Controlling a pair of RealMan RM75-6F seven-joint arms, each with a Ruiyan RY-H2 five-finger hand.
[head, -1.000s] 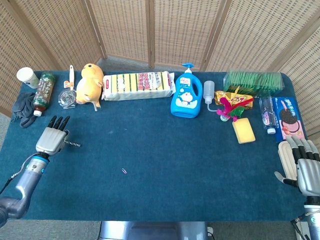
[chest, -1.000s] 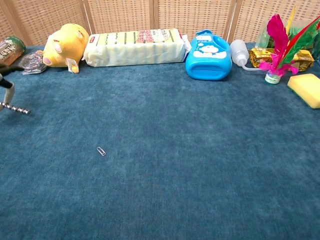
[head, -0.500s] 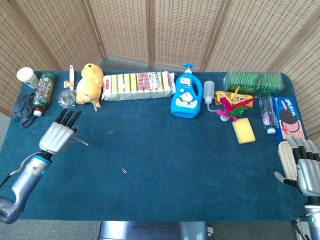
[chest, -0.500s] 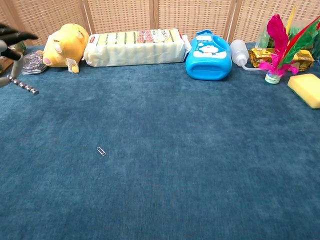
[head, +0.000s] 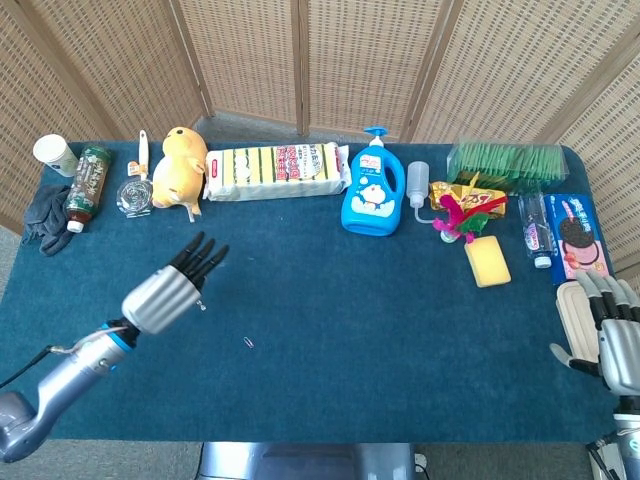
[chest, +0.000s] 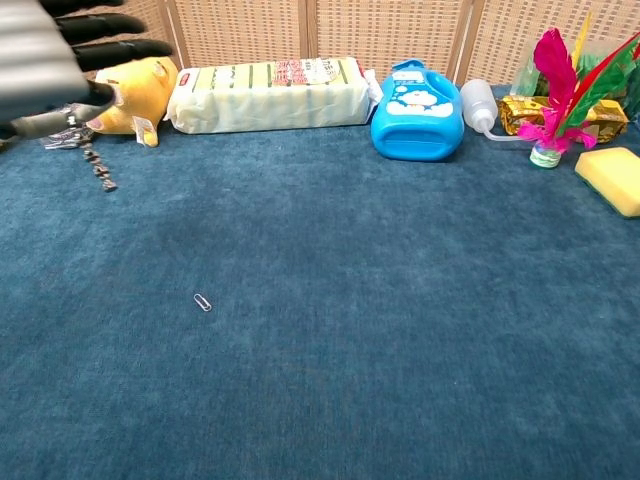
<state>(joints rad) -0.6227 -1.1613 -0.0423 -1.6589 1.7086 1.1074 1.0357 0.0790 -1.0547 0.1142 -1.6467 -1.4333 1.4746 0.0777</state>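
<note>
Wicker screens back a blue-covered bench (head: 330, 350). Above its left part hangs the left hand (head: 172, 289), pinching a small corkscrew (chest: 97, 168) that dangles beneath its dark outstretched fingers (head: 203, 254), with a paperclip (head: 248, 342) lying on the cloth nearby. The right hand (head: 603, 327) hovers spread and empty at the bench's right edge, just below the cookie box (head: 579, 236).

Left hand (head: 172, 288) hovers raised, fingers outstretched (thumb pinching underneath); right hand (head: 612, 335) hovers flat.
</note>
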